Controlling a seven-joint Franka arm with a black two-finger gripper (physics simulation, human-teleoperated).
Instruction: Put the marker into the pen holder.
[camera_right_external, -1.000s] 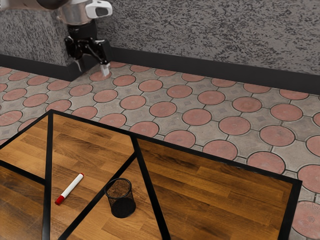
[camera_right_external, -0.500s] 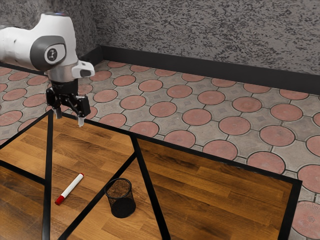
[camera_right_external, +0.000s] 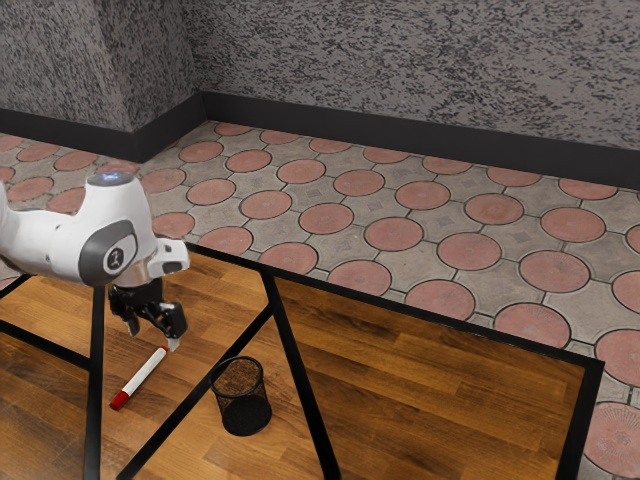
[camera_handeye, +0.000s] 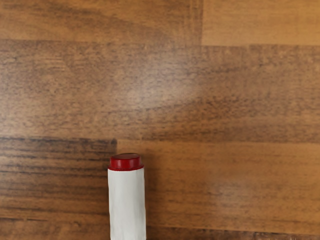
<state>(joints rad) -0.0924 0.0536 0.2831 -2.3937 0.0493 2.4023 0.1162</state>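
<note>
My gripper (camera_right_external: 151, 340) is low over the table in the exterior view, open, at the marker's end that lies away from its red cap. The marker (camera_right_external: 140, 377), white with a red cap and a small red end, lies flat on the wood. In the wrist view the white marker (camera_handeye: 127, 205) shows its small red end, with its body running under the hand. The pen holder (camera_right_external: 242, 397), a black mesh cup, stands upright and apart from the marker, toward the exterior view's right.
The wooden table (camera_right_external: 420, 370) has black strips across its top and a black edge. Beyond it are a tiled floor (camera_right_external: 395, 233) and a grey speckled wall (camera_right_external: 420, 70).
The arm has come down from above the table's far corner, and my gripper is now low beside the marker. Marker and pen holder have stayed in place.
</note>
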